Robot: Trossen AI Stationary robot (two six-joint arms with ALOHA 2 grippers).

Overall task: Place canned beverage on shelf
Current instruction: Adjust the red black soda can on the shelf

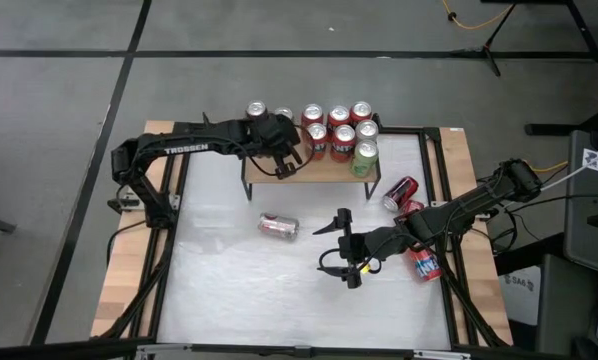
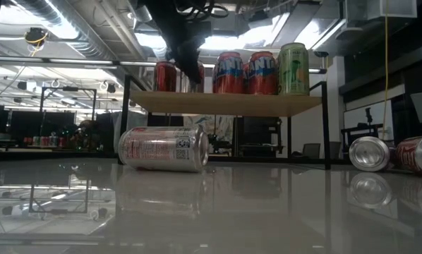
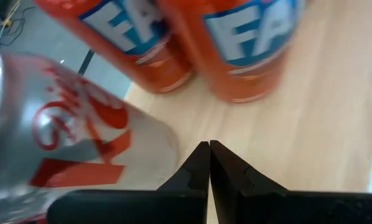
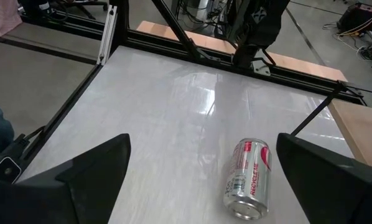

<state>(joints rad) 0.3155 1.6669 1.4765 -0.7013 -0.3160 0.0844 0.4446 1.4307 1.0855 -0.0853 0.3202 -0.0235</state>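
The shelf [image 1: 324, 168] stands at the table's far middle, a light-wood plank on black legs [image 2: 225, 103]. Several red and orange cans and one green can [image 1: 364, 158] stand on it. My left gripper [image 3: 209, 149] is shut and empty just above the plank [image 1: 291, 160], next to an upright silver can [image 3: 80, 143] and facing two orange cans [image 3: 236, 43]. A silver can [image 1: 278, 226] lies on its side on the table before the shelf. My right gripper [image 1: 341, 245] is wide open, high over the table, with the lying can [image 4: 248, 180] ahead of it. My left gripper's shut fingers [image 3: 195, 165] stand close beside the upright silver can's lower wall [image 3: 155, 146] on the shelf. I cannot tell whether they touch it.
Three red cans [image 1: 400, 192] [image 1: 411, 210] [image 1: 426, 262] lie at the table's right edge, by my right arm; two show in the low view [image 2: 370, 153]. The white tabletop [image 1: 239, 290] is ringed by a black frame and wooden borders.
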